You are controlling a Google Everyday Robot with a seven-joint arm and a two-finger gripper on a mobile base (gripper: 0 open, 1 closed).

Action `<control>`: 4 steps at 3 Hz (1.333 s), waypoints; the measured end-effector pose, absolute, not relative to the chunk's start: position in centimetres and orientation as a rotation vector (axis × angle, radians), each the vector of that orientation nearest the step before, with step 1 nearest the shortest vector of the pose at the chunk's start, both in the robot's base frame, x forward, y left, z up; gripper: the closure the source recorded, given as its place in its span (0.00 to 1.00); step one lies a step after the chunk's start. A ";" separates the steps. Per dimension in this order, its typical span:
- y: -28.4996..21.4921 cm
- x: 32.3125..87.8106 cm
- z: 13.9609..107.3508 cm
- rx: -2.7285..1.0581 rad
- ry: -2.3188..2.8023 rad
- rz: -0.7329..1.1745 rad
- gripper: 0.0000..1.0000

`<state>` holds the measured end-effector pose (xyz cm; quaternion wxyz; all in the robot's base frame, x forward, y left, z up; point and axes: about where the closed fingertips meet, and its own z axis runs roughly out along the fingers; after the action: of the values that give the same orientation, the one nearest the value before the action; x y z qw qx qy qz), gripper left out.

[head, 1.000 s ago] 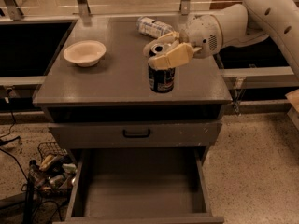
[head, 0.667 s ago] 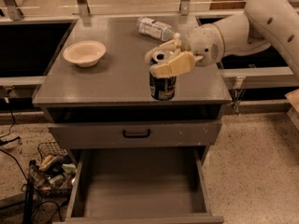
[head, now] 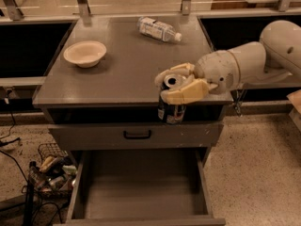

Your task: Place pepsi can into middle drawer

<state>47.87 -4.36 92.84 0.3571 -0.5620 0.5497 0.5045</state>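
At the near edge of the tabletop (head: 122, 79), the gripper (head: 165, 88) is clamping its fingers (head: 188, 92) around the top of the pepsi can (head: 171, 111), holding it upright above the open middle drawer (head: 141, 194). Farther back, a bowl (head: 84, 53) is sitting left and a water bottle (head: 157, 29) is lying right.

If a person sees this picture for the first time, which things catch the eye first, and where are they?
First comes the pale claw, shut on the pepsi can at the front edge of the grey table. Below it, the middle drawer is pulled open. A cream bowl sits on the table's left, and a water bottle lies at its back.
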 end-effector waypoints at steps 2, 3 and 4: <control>-4.3 43.3 88.1 -1.421 1.406 1.379 1.00; -4.1 43.2 87.6 -1.411 1.403 1.389 1.00; -4.0 42.8 85.4 -1.365 1.420 1.405 1.00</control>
<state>42.79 -4.02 85.35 0.3532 -0.5278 0.5490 0.5434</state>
